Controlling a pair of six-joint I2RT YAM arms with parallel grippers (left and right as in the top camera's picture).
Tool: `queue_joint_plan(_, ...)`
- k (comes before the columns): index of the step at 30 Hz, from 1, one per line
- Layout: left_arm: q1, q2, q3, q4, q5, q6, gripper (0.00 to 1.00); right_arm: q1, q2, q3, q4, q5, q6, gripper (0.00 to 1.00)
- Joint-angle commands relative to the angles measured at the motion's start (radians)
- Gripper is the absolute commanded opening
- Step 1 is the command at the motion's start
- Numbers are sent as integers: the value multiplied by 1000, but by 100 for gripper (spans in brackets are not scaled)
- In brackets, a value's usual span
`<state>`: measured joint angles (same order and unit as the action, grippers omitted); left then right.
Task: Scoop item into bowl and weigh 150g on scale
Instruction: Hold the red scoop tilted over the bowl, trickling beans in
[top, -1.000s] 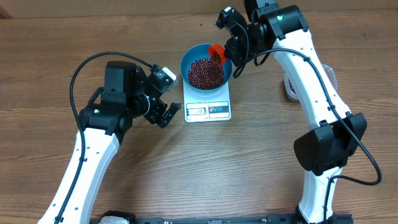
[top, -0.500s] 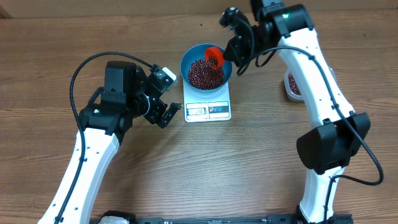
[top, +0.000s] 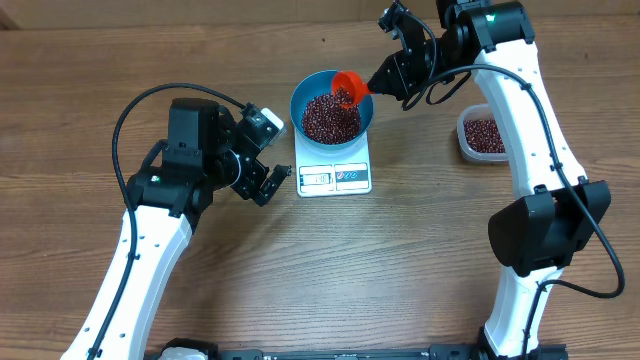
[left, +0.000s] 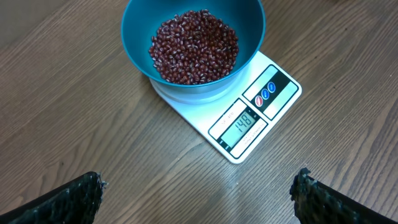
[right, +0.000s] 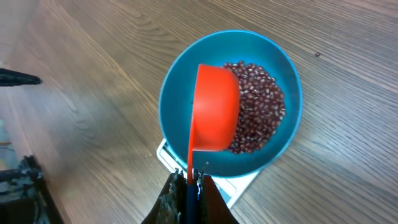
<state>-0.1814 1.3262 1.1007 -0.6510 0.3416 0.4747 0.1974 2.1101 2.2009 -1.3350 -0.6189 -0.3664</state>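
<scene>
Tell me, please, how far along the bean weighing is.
Done: the bowl sits on the scale, well filled with beans; the display appears to read 148. In hand: the right gripper is shut on the red scoop, tipped over the bowl. Left: a few more beans to reach 150. The left gripper is open.

The blue bowl, heaped with beans, covers the platform of the white scale. The red scoop, clamped by its handle in the right gripper, hangs tilted over the bowl's far-right rim and blocks approach from that side. The right arm crosses the right half of the wooden table, with the clear tub just beside it. The left gripper, jaws spread wide, faces the scale's display edge across a bare strip of tabletop. Open wood lies in front of the scale.
</scene>
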Motion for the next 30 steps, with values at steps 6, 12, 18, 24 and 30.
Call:
queue_joint_plan(6, 4, 5, 22, 1, 17, 12, 100, -36, -27, 39, -4, -84, 4, 4)
queue_joint_plan(12, 4, 5, 22, 1, 17, 12, 100, -37, -29, 39, -2, -83, 3, 4)
queue_joint_plan(18, 4, 5, 22, 1, 17, 12, 99, -37, -29, 39, -2, -82, 3, 4)
queue_joint_plan(24, 4, 5, 22, 0, 17, 12, 100, -37, -29, 39, -2, -82, 3, 4)
queue_joint_plan(30, 4, 5, 22, 1, 17, 11, 99, -37, -29, 39, -2, -82, 3, 4)
